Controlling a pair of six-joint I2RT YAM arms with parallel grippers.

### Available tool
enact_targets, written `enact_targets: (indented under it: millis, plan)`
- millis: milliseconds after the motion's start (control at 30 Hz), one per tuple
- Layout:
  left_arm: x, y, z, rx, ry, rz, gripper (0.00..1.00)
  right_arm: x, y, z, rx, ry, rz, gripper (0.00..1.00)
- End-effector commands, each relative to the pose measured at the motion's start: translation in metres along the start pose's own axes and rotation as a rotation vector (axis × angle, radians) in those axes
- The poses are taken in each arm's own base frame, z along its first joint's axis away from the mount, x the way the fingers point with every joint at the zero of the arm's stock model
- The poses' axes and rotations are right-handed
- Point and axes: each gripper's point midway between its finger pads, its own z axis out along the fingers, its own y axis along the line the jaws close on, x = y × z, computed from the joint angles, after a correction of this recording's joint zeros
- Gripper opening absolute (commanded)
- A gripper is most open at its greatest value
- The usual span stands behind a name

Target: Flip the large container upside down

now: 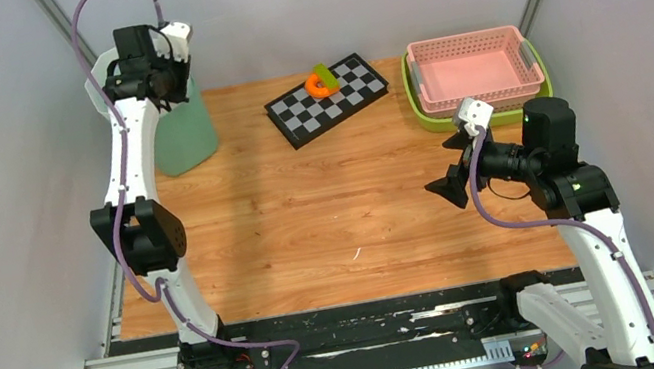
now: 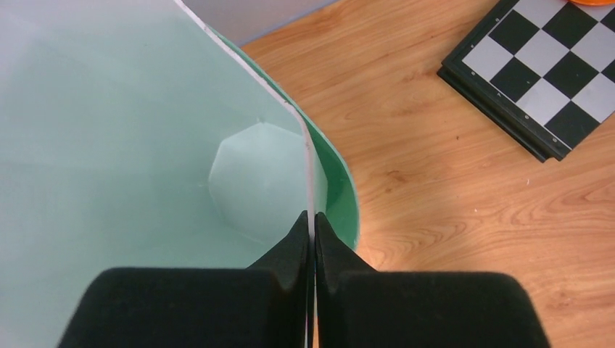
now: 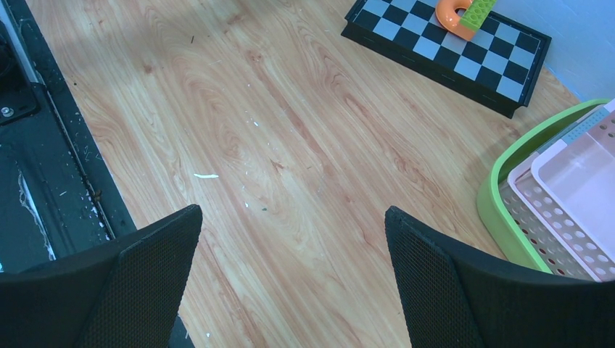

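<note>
Green container [image 1: 191, 137] far left under the left gripper [image 1: 168, 89], checkerboard [image 1: 329, 103] far centre, pink basket [image 1: 473, 69] far right.

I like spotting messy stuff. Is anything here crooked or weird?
The checkerboard lies crooked on the table, with an orange ring and green block on it instead of game pieces. Nothing looks broken.

An overhead view faces down over the table [image 1: 310, 228]; both closer wrist views share the chessboard [image 1: 296, 119].
</note>
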Motion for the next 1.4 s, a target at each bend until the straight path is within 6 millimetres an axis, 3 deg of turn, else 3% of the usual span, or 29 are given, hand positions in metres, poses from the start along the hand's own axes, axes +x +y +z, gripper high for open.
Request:
enact_targets:
  millis: [0, 633, 1367]
  plan:
    - [-0.005, 0.005, -0.003, -0.008, -0.003, 0.013, 0.00, 0.002, 0.005, 0.002, -0.014, -0.005, 0.001, 0.98]
    - [-0.045, 0.001, -0.042, 0.039, -0.125, 0.085, 0.00, 0.001, 0.005, 0.002, -0.011, -0.008, -0.001, 0.98]
    - [-0.119, 0.004, -0.131, -0.007, -0.401, 0.137, 0.00, 0.001, 0.004, 0.002, -0.006, -0.008, -0.002, 0.98]
